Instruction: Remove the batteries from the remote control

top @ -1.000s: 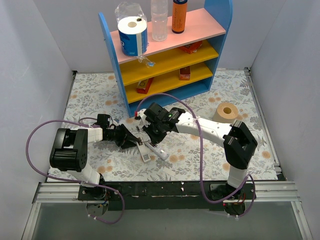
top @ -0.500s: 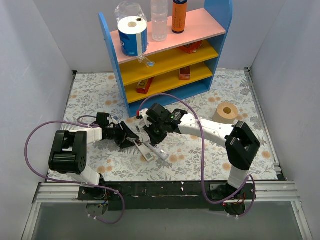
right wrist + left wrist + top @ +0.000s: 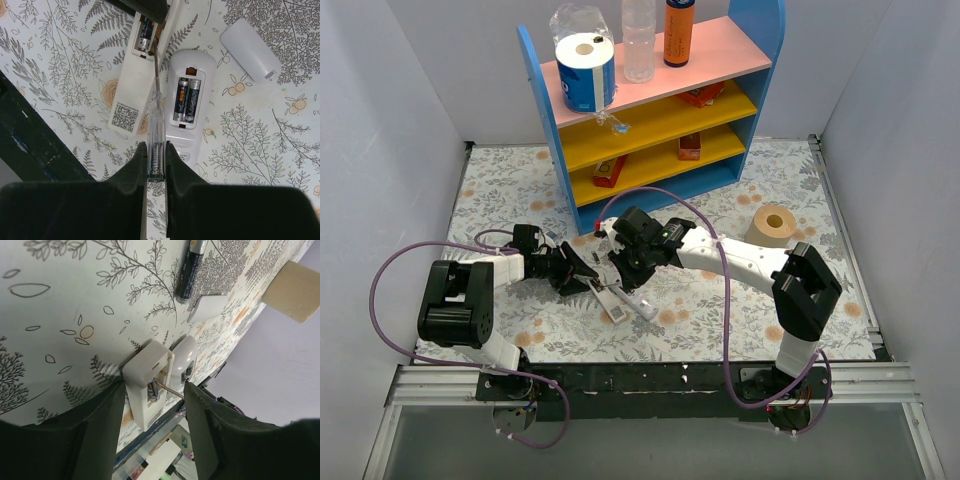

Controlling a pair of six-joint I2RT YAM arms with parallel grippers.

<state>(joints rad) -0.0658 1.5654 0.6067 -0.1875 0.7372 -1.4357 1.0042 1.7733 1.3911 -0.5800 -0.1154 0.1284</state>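
Your batteries lie side by side in the open bay of the rounded white remote. They are flat on the flowered table, with their long axes along the remote's length, running up and down in the right wrist view. They are slim, dark, glossy cylinders with printed labels.

Just beside it lies a squarer white remote with a code sticker. Its own bay is open, with a dark battery inside.

Your right fingers are pinched shut on the clear handle of a thin stick, whose metal tip reaches that bay. Your left fingers stand apart, straddling the squarer remote's end without clamping it.

A loose plastic cover lies nearby. The left wrist view shows a dark marker and a cardboard roll. From above, the batteries are too small to make out.
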